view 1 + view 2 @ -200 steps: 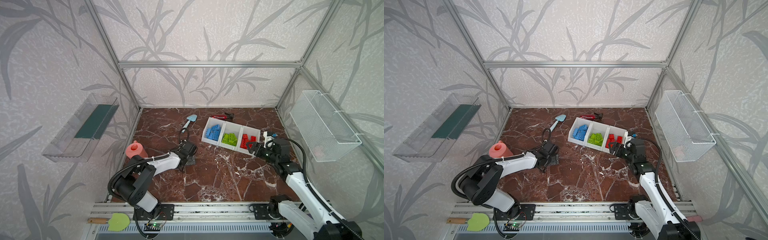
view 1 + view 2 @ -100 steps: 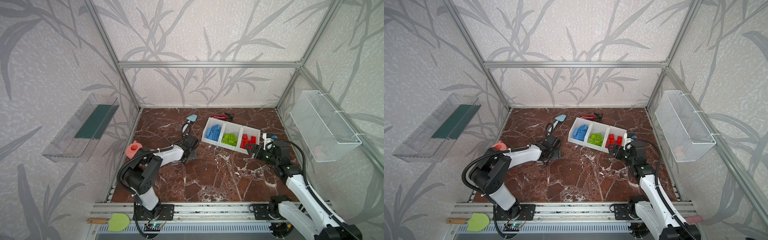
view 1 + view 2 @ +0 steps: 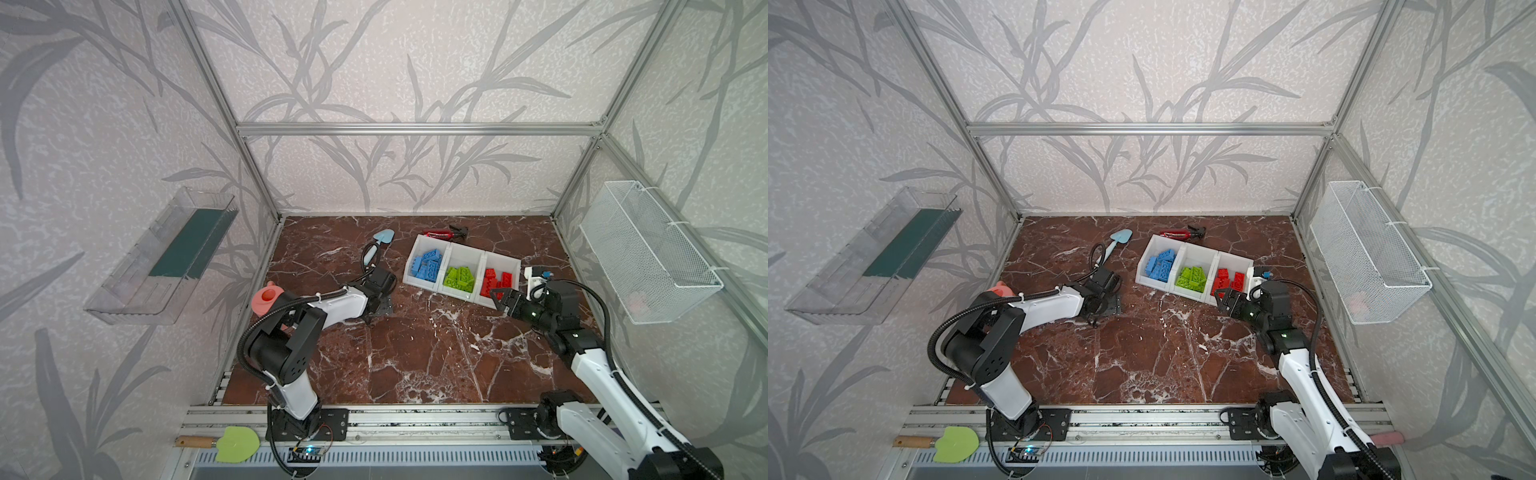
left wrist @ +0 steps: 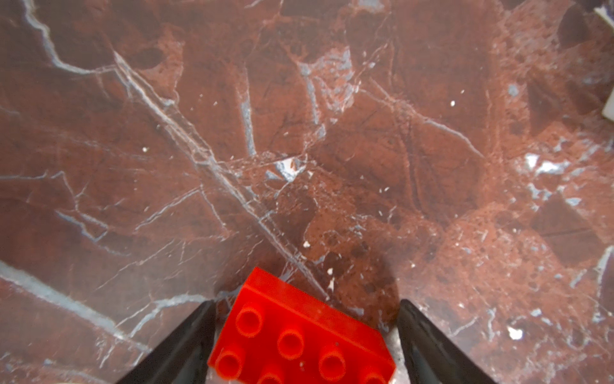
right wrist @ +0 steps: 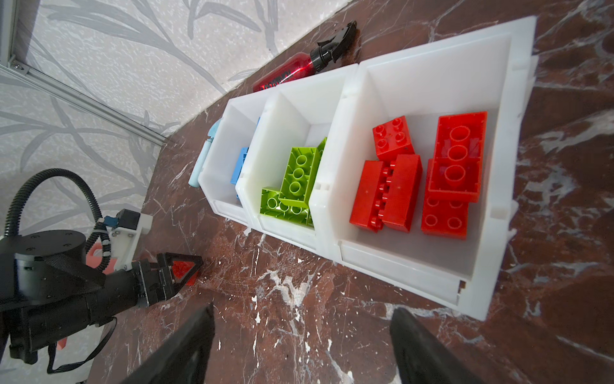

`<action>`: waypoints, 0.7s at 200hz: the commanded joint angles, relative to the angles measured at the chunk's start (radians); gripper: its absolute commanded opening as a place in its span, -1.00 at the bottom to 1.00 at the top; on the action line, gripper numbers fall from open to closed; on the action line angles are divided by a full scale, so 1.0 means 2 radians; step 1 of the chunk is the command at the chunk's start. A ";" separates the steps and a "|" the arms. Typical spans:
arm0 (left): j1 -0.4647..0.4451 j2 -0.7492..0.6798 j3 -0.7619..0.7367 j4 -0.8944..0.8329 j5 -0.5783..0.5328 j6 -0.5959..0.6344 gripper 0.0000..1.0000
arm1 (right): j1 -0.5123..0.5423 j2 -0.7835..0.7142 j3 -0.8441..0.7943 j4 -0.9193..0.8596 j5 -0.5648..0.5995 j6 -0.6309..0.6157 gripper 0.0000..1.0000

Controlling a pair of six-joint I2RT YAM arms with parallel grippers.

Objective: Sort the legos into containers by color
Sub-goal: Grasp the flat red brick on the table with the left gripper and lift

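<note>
One red lego [image 4: 299, 335] lies studs-up on the marble floor between the fingers of my left gripper [image 4: 305, 302], which is open with floor showing on both sides of the brick. In the right wrist view the same lego [image 5: 181, 269] shows through that gripper's frame. In both top views the left gripper [image 3: 378, 307] [image 3: 1104, 309] is low on the floor, left of the containers [image 3: 465, 251] [image 3: 1200, 251]. These hold blue legos [image 3: 426, 266], green legos [image 3: 459, 278] and red legos [image 3: 496, 282]. My right gripper [image 5: 302, 311] [image 3: 498, 297] is open and empty over the floor before the red bin.
A red spray bottle [image 3: 440, 232] lies behind the bins and a light blue trowel [image 3: 380, 239] to their left. A pink watering can [image 3: 268, 297] stands by the left arm. A wire basket [image 3: 648, 253] and a clear tray [image 3: 166, 257] hang on the side walls.
The left arm's elbow has risen while its gripper stays near the same floor spot. The right gripper has hardly moved and is still by the red bin.
</note>
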 commanded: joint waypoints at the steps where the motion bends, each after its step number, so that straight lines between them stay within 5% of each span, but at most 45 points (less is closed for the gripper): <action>1: 0.003 0.022 -0.011 -0.029 0.006 -0.019 0.66 | 0.002 0.000 -0.005 0.015 -0.010 0.001 0.68; 46: 0.003 0.023 -0.037 0.013 -0.001 -0.079 0.50 | 0.002 0.010 -0.011 0.028 -0.015 0.003 0.71; 140: -0.039 0.040 -0.018 0.028 0.020 -0.088 0.27 | 0.002 0.006 -0.014 0.029 -0.015 0.004 0.70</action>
